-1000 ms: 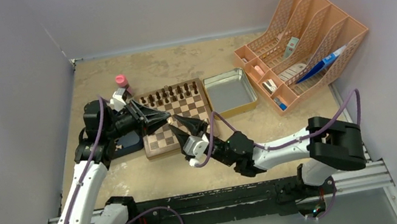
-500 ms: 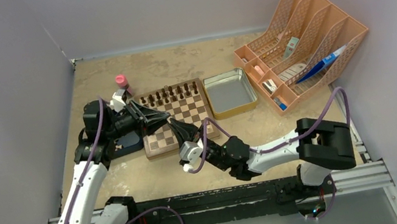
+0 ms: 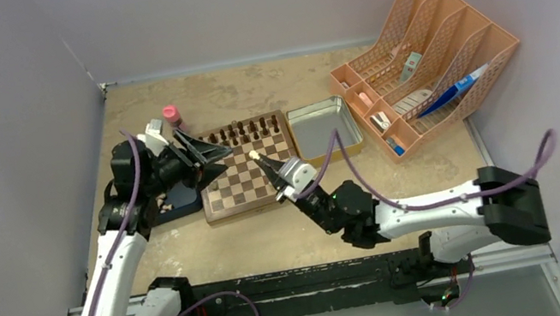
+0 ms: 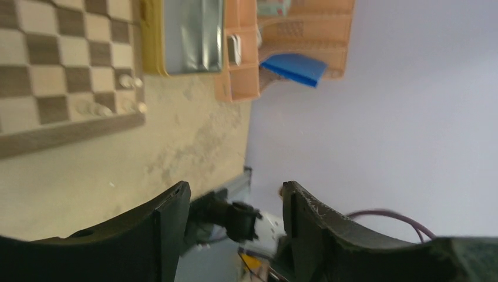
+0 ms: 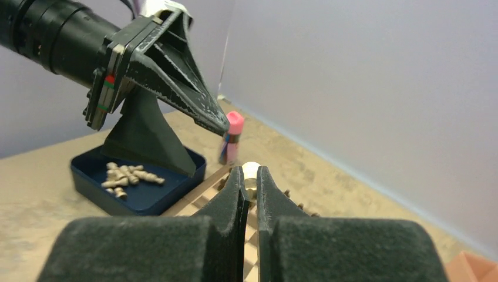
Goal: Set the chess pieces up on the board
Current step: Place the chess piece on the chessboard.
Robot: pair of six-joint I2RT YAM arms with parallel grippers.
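Observation:
The board point(image 3: 225, 203) lies mid-table, with dark chess pieces point(image 3: 242, 132) standing in rows along its far edge. My right gripper point(image 3: 260, 159) hovers over the board's middle, shut on a pale chess piece point(image 5: 251, 170) whose round top pokes out past the fingertips. My left gripper point(image 3: 222, 161) hangs open and empty over the board's left part, just left of the right gripper. In the left wrist view, the left gripper point(image 4: 236, 194) holds nothing, and a few pale pieces point(image 4: 130, 81) stand near one board corner. More pale pieces point(image 5: 126, 175) lie in the dark blue tray point(image 5: 94, 191).
The blue tray point(image 3: 180, 202) sits against the board's left edge under my left arm. A metal tin point(image 3: 324, 129) lies right of the board, with an orange file rack point(image 3: 423, 54) beyond it. A pink-capped bottle point(image 3: 171, 114) stands behind the board's far left corner.
My right gripper shut on the pale piece at the left gripper's tips and carried it right and up. The left jaws opened and drew back to the left.

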